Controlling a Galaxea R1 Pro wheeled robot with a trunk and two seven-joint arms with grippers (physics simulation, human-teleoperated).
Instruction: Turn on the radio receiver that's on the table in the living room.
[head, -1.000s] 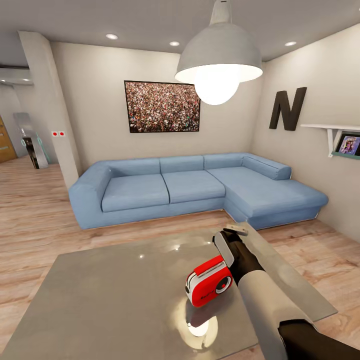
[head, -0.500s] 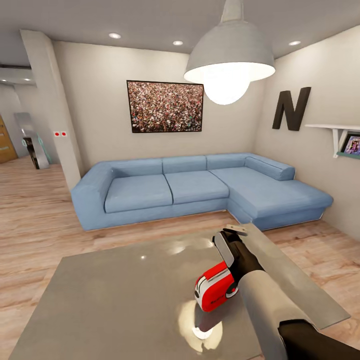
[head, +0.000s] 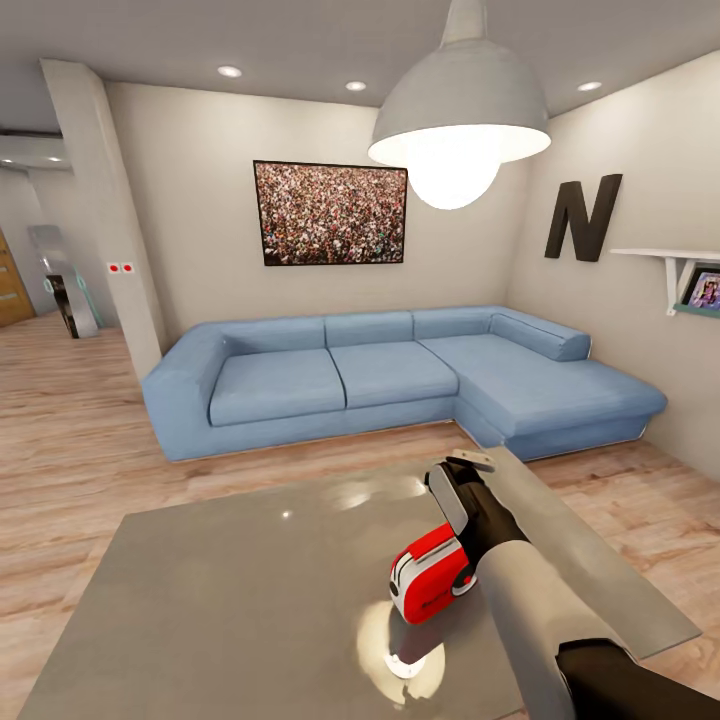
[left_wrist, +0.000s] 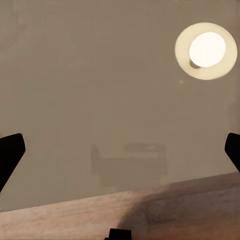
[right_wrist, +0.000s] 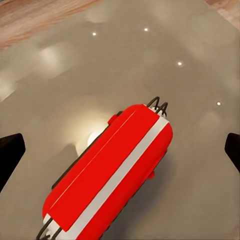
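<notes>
While the radio (head: 428, 577) sits on the bench (head: 230, 600), right claw (right_wrist: 120, 150) hangs released above it; left claw (left_wrist: 120, 150) released too.

Radio receiver (head: 428, 576) sits on the worktop (head: 230, 600), toward its right side, below the right gripper. Right end effector (head: 462, 478) is above the radio, above the worktop. Sofa (head: 400, 375) behind worktop, against back wall; picture (head: 330, 213) above it. Pendant lamp (head: 460, 110) hangs overhead. Shelf (head: 665, 262) on right wall.
</notes>
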